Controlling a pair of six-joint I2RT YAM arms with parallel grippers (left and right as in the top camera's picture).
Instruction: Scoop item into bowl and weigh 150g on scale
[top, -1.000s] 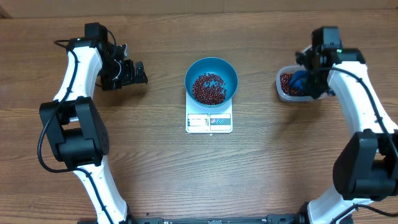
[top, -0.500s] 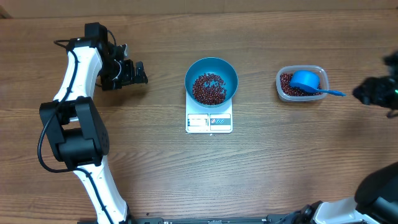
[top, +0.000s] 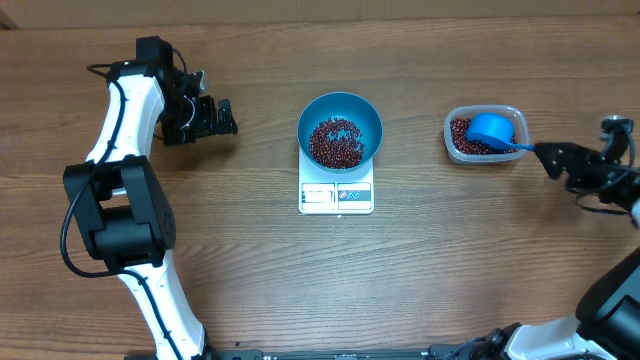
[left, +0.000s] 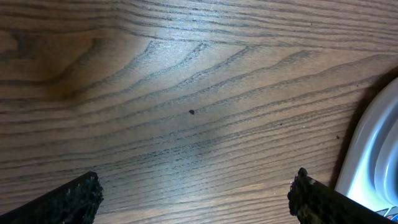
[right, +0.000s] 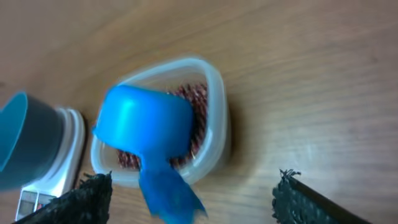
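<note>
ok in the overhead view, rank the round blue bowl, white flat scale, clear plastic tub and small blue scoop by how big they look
1. round blue bowl
2. clear plastic tub and white flat scale: unsure, the bowl hides part of the scale
3. small blue scoop, lying in the tub

- The blue scoop (right: 146, 121) is resting on the beans (right: 198, 99) in the clear tub (right: 219, 124), handle overhanging its rim.
- The bowl (right: 25, 146) is sitting on the scale (right: 59, 180), in the middle.
- The right gripper (right: 193, 198) is gaping, empty.
</note>
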